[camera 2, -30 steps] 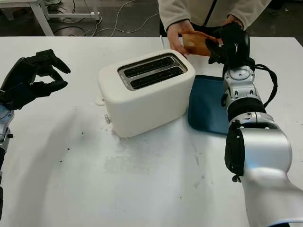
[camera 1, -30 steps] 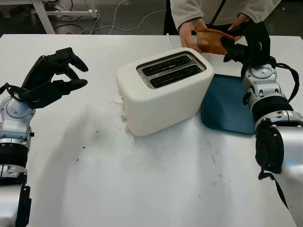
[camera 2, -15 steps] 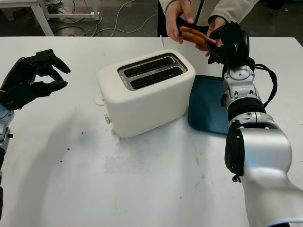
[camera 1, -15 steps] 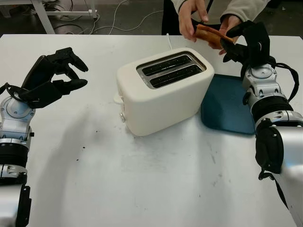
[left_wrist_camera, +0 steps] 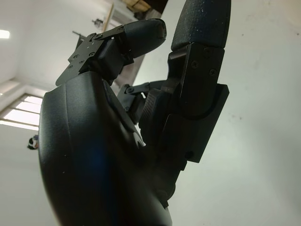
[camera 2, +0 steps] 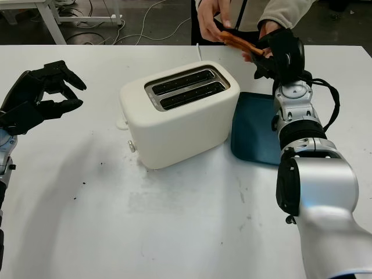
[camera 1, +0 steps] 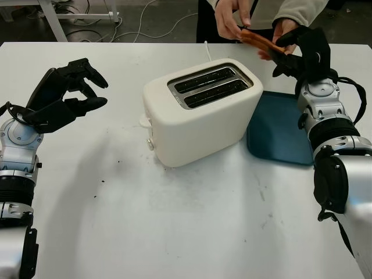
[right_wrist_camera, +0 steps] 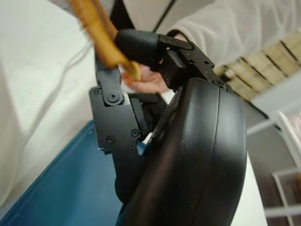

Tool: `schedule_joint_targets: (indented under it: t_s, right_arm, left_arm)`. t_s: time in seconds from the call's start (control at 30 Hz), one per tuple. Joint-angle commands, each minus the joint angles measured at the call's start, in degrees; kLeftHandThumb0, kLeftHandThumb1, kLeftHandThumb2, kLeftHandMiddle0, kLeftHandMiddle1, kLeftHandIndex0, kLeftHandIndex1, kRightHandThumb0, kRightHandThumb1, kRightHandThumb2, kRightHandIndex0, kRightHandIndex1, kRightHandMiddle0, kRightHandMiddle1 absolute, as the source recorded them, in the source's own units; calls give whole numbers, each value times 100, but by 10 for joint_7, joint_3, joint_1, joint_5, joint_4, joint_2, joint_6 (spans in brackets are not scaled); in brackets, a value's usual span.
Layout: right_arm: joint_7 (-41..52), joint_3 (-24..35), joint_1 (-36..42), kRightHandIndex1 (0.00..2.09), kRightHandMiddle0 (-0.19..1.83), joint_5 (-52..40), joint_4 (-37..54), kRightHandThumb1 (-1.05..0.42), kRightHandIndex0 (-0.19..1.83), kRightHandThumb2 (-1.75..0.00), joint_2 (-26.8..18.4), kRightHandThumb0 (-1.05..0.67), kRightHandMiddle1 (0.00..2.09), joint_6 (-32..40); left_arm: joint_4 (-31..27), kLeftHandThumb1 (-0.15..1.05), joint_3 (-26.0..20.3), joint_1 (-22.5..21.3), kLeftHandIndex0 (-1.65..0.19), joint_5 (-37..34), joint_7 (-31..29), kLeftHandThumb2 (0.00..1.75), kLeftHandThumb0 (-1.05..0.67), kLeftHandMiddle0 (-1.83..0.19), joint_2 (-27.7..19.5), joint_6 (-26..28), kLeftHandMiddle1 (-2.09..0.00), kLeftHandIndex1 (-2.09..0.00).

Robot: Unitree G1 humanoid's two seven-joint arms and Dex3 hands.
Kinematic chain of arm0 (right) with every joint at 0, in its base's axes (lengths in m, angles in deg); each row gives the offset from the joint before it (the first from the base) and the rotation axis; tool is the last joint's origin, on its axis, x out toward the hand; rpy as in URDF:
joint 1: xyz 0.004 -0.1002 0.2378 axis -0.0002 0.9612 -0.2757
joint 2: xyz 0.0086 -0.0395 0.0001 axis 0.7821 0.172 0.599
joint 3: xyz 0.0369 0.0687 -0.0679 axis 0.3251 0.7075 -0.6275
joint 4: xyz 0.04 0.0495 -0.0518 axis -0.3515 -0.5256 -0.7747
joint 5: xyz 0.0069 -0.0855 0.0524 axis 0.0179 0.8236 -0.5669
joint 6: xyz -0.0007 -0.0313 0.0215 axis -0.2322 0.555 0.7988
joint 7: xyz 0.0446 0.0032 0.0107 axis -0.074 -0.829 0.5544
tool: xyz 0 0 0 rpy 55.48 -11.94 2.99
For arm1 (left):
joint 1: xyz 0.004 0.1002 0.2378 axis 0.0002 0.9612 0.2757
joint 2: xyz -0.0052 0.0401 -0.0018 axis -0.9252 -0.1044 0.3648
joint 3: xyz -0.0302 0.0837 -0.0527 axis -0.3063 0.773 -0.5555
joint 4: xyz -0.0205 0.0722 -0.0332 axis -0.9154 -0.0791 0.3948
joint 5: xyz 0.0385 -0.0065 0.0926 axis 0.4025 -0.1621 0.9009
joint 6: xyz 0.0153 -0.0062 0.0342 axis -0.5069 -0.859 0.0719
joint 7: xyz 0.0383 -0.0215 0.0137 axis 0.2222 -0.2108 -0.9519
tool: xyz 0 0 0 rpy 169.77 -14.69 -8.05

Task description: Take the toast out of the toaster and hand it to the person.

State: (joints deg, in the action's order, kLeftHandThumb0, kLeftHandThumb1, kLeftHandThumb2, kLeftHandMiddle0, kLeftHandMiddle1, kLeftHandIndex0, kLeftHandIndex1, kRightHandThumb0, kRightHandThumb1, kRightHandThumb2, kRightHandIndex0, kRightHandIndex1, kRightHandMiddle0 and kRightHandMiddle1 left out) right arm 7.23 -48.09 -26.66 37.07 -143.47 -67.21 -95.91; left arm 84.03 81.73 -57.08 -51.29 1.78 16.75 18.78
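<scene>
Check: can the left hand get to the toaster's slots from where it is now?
Probably yes. The left hand is open and raised over bare table beside the toaster, with nothing between them. The slots look empty and uncovered; the right hand holds the toast beyond the toaster, with the person's hands.

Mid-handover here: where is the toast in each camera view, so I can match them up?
Left eye view: toast at top right, between the person's hands and the right hand.
Right eye view: top centre-right, same grip.
Right wrist view: orange slice pinched at the fingertips.
Left wrist view: not in it.
Shared landmark: blue tray.
</scene>
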Motion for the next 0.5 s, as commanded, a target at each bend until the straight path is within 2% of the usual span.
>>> schedule_joint_targets:
  t_s: [0.0, 0.03, 0.1, 0.27, 0.47]
  right_arm:
    - [37, -11, -4, 22, 21, 7, 4, -90, 7, 0, -14, -87, 9, 4]
    - [45, -18, -3, 9, 9, 13, 5, -89, 3, 0, -18, -96, 4, 1]
    - [55, -28, 0, 2, 2, 23, 7, -89, 1, 0, -25, -101, 1, -6]
    - [69, -17, 9, 0, 0, 13, 18, -87, 0, 0, -36, -104, 0, -22]
    - [106, 3, 61, 0, 0, -9, 57, -90, 0, -1, -53, -104, 0, -104]
  left_arm:
    - [0, 92, -1, -1, -44, -3, 2, 23, -105, -62, -1, -3, -134, -134]
    - [-1, 92, -2, -1, -44, -2, 2, 23, -105, -62, -1, -3, -134, -135]
    - [-1, 92, -2, 0, -44, -4, 2, 23, -105, -62, 0, -1, -134, -135]
    - [2, 92, -6, 1, -46, -9, 0, 21, -105, -63, 1, -2, -133, -132]
    - [2, 92, -11, 8, -47, -16, -1, 22, -105, -64, 3, -2, -132, -131]
